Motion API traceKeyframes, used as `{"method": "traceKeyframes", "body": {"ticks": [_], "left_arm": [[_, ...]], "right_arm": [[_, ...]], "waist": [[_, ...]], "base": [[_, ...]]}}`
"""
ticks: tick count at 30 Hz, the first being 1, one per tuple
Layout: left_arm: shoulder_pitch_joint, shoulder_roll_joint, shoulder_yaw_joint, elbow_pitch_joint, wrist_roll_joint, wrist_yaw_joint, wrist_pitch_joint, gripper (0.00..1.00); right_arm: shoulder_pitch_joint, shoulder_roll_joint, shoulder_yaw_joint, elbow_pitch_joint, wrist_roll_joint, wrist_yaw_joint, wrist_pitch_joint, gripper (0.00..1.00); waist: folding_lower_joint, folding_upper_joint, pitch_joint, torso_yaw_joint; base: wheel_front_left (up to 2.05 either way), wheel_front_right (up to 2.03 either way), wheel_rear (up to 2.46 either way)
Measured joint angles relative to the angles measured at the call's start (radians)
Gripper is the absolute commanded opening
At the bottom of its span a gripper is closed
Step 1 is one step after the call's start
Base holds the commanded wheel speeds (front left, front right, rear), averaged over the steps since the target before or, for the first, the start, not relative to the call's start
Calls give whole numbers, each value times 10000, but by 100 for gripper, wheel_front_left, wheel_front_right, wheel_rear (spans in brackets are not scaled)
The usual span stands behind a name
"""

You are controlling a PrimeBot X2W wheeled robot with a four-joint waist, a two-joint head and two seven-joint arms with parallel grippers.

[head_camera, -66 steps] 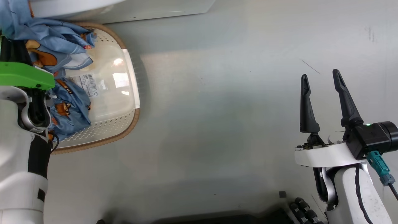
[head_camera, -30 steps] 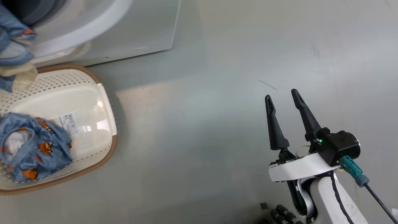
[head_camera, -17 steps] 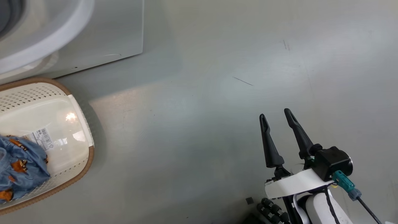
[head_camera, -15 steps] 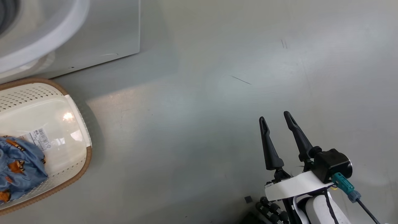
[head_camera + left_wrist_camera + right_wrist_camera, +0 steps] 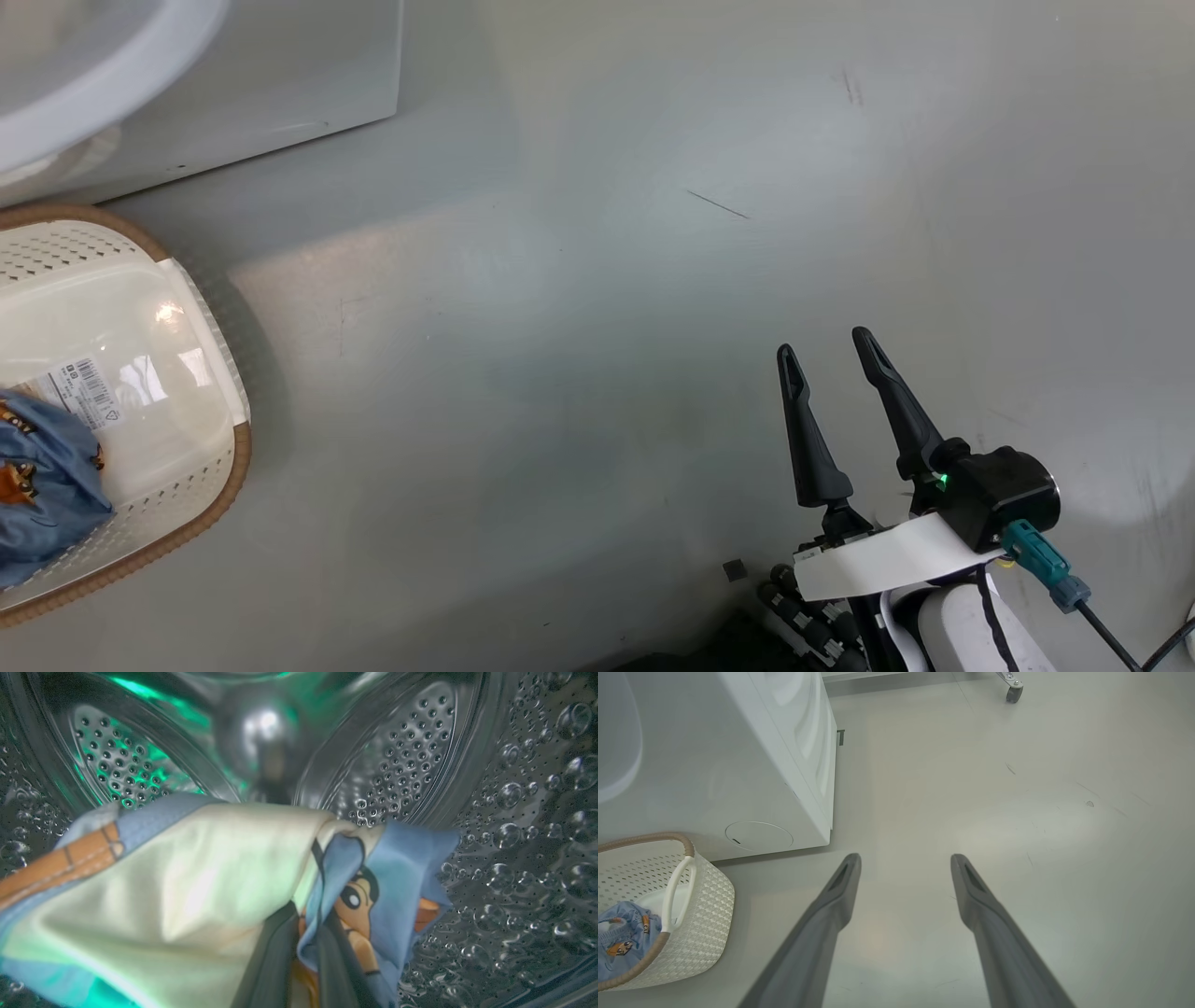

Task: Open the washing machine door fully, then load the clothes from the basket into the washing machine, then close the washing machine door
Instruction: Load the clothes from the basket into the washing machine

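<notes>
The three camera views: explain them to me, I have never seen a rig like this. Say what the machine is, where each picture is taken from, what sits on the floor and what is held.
This is a wheeled robot with two arms, each ending in a two-fingered gripper. The head view looks down at the grey floor. It shows the white washing machine, the cream basket with one blue garment in it, and the right gripper, open and empty. The right wrist view looks along that gripper's fingers at the floor. The left wrist view is inside the steel drum. There the left gripper is shut on a blue and cream printed garment.
</notes>
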Motion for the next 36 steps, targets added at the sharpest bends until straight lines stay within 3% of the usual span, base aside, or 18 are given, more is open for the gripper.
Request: {"method": "traceKeyframes", "body": {"ticks": [11,17,27,29,30,32,36], "left_arm": [[-966,17,33,44,336,-157,-1647,0],[-1205,17,132,401,353,-161,-1799,0],[-1029,-8,-654,1779,663,-205,-1526,1],[-1050,-10,-709,1919,667,-205,-1517,9],[-1061,-10,-729,2036,677,-205,-1427,25],[-1071,-13,-788,2299,725,-205,-1256,100],[-1215,-52,-819,2658,1057,-46,-1262,100]], "right_arm": [[-16,0,35,-109,2,-8,0,100],[-17,0,35,-111,2,-12,0,100],[-165,2,46,-109,2,-75,0,100],[-222,2,44,-107,2,-75,0,100],[-222,0,44,-102,2,-75,0,100],[-222,0,44,-81,2,-75,0,100],[-227,0,29,-35,2,-75,0,100]], "waist": [[0,0,216,53],[0,0,275,85],[0,0,286,182],[0,0,267,207],[0,0,256,221],[0,0,228,250],[0,0,138,338]], "base": [[0,0,0],[0,0,0],[0,0,0],[0,0,0],[0,0,0],[0,0,0],[0,0,0]]}}
